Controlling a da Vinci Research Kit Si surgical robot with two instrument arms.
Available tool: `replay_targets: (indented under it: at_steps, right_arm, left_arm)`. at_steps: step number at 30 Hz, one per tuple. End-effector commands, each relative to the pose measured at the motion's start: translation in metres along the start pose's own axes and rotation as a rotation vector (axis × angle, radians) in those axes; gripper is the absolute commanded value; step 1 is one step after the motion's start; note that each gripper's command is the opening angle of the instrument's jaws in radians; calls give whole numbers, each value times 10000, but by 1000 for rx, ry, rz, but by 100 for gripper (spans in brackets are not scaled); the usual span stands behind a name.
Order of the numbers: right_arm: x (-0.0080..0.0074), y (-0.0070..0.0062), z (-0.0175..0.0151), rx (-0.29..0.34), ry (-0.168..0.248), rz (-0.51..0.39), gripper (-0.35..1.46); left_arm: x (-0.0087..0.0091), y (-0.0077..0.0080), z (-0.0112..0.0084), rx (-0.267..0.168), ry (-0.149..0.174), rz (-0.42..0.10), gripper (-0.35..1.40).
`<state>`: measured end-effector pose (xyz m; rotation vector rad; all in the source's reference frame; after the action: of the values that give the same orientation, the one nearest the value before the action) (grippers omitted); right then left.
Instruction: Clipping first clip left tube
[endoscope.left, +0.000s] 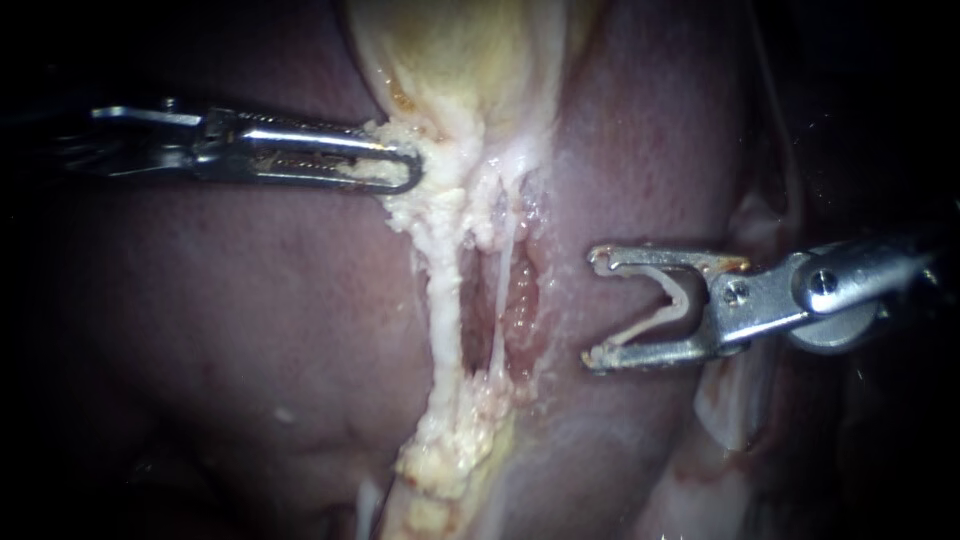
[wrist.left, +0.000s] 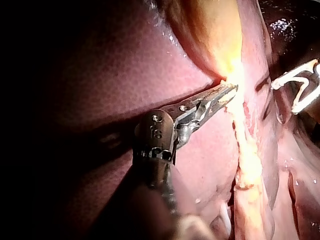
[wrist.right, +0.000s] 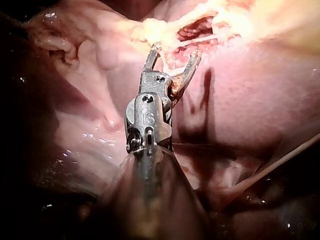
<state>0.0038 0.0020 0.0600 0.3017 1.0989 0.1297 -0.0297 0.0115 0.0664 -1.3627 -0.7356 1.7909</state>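
Observation:
The pale yellow gallbladder (endoscope.left: 470, 50) narrows into two strands over the liver (endoscope.left: 250, 300). The left tube (endoscope.left: 440, 310) is thick and whitish; the right tube (endoscope.left: 500, 300) is thin, with a reddish gap between them. My left instrument (endoscope.left: 400, 165) is shut on fatty tissue at the gallbladder's neck, also seen in the left wrist view (wrist.left: 227, 92). To the right of both tubes and apart from them, my right instrument (endoscope.left: 595, 310) stands with its jaws open. A V-shaped clip (endoscope.left: 665, 300) sits between them. In the right wrist view its jaws (wrist.right: 175, 51) point at the tubes.
Liver surface surrounds the dissected strip on both sides. A lump of fatty tissue (endoscope.left: 450, 460) lies where the tubes meet below. Pale membrane folds (endoscope.left: 740, 400) lie under the right instrument's shaft.

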Motion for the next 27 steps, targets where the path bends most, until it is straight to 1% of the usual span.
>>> replay_targets:
  at_steps: [1, 3, 6, 8, 9, 11, 12, 15, 17, 19, 23, 27]
  right_arm:
    - [-1, 0, 0, 0, 0, 0, 50]
    - [-1, 0, 0, 0, 0, 0, 50]
    - [-1, -1, -1, 0, 0, 0, 50]
    - [-2, -1, -1, 0, 0, -1, 50]
    - [-1, -1, -1, 1, 0, -1, 50]
    - [0, -3, -1, 1, 0, -1, 50]
    - [0, -3, -1, 3, 1, -1, 50]
    - [4, -4, 4, 24, 6, -5, 50]
    - [7, -4, 12, 49, 12, 8, 50]
    - [9, -4, 24, 88, 18, 30, 50]
    - [5, -10, 49, 120, 29, 53, 49]
    - [0, -14, 79, 137, 31, 76, 49]
  left_arm:
    - [2, 1, -3, -3, -1, -1, -35]
    - [8, 3, -13, -13, -4, -5, -35]
    - [24, 10, -36, -5, 0, -16, -35]
    - [34, 16, -51, -2, 13, -29, -35]
    - [41, 21, -61, -1, 20, -23, -35]
    - [48, 27, -72, -1, 32, -17, -35]
    - [52, 29, -78, 0, 33, -14, -35]
    - [53, 33, -82, 2, 36, -16, -35]
    - [51, 33, -81, 3, 36, -15, -35]
    - [49, 32, -79, 5, 37, -14, -35]
    - [49, 32, -78, 5, 37, -14, -35]
    - [49, 32, -78, 5, 37, -14, -35]
